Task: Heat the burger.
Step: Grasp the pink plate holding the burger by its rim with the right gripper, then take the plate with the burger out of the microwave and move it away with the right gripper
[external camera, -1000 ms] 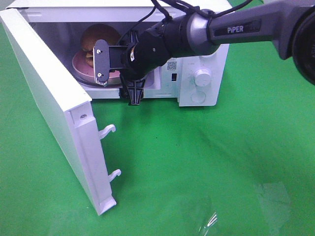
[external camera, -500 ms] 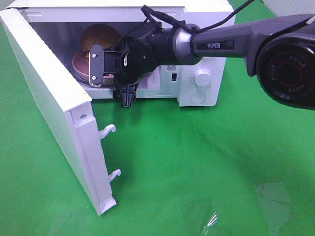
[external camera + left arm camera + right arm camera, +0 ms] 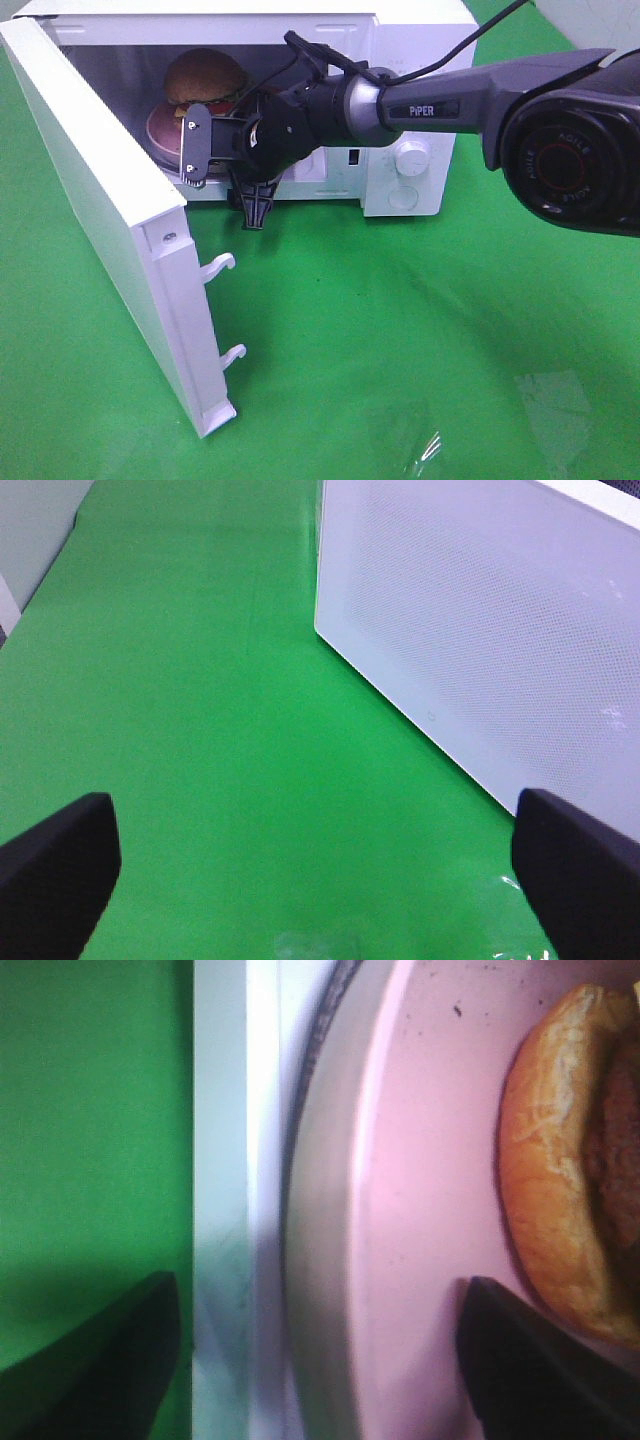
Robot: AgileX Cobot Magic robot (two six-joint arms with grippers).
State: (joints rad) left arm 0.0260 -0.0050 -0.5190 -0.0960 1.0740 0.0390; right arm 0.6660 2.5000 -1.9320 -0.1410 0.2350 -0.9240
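burger [image 3: 205, 78] on pink plate [image 3: 165, 135] inside microwave [image 3: 420, 110] | right gripper [image 3: 215, 145] at microwave mouth, jaws apart astride plate rim, nothing gripped | left gripper [image 3: 320, 870] spread wide, empty | risk: withdrawing could snag rim, drag plate out

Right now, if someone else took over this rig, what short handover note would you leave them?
Right gripper: jaws apart at the microwave's opening, spanning the pink plate's front rim, holding nothing visible.
Left gripper: open, empty, over the green cloth beside the door.
Burger: on the plate inside the microwave cavity.
Done: door open, burger and plate inside.
Left: clear the right arm from the opening, shut the door, start heating with the knobs.
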